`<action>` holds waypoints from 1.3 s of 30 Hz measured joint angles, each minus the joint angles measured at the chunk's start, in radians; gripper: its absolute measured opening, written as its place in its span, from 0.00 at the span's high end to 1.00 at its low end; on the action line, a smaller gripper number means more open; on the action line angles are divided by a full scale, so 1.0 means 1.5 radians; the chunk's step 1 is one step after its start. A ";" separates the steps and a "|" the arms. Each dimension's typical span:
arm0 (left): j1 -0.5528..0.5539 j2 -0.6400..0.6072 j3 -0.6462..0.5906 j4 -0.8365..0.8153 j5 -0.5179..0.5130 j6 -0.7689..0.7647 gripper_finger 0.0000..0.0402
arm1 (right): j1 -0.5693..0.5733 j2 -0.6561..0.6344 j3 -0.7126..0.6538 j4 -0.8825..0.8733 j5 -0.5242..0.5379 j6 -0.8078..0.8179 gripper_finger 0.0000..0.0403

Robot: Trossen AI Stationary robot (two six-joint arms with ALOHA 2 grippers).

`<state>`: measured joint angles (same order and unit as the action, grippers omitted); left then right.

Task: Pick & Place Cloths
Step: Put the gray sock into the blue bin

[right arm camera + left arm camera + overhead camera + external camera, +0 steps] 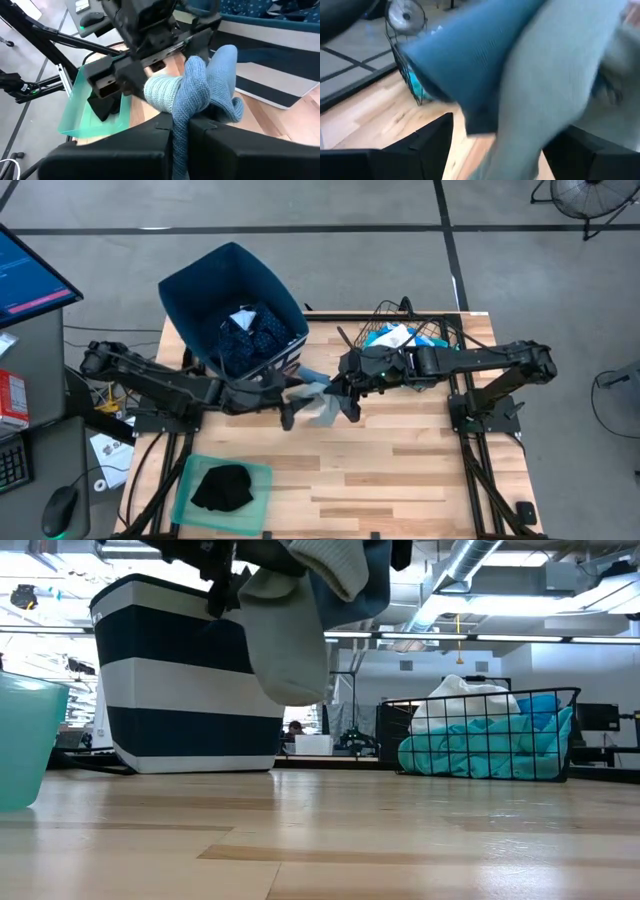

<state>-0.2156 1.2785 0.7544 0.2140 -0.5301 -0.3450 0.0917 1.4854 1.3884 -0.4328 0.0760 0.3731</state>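
I count two hands meeting mid-frame in the high view: my right hand (352, 402) is clamped on one pale blue cloth (318, 402) hanging above the worktop (400, 470), while my left hand (290, 408) stands apart around it. One black cloth (222, 486) lies in the one green tray (258, 476) at lower left. More cloths fill one wire basket (450, 330) at upper right and one navy bin (190, 290) at upper left.

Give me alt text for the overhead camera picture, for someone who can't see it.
Above a wooden table, the right gripper and the left gripper meet at a pale blue cloth hanging between them. Behind stand a dark blue bin and a wire basket of cloths; a green tray holds a black cloth.
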 joint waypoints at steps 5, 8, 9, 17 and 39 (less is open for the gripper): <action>0.003 -0.023 0.001 0.034 0.001 0.000 0.58 | 0.000 0.006 0.000 -0.002 0.000 0.004 0.98; -0.007 -0.047 0.001 0.032 0.020 0.002 0.85 | 0.000 0.005 0.000 0.000 0.000 0.004 0.98; -0.011 -0.056 0.001 0.033 0.029 0.003 0.92 | 0.000 0.005 0.000 -0.001 0.000 0.004 0.97; -0.088 -0.160 0.000 0.027 0.020 0.005 1.00 | 0.000 0.005 0.001 0.001 0.000 0.002 0.94; -0.300 -0.284 0.001 0.010 -0.126 0.030 1.00 | 0.048 0.005 -0.001 -0.045 0.002 0.001 0.89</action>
<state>-0.6659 0.8520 0.7555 0.2291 -0.7186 -0.2999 0.1635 1.4925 1.3872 -0.5007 0.0795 0.3752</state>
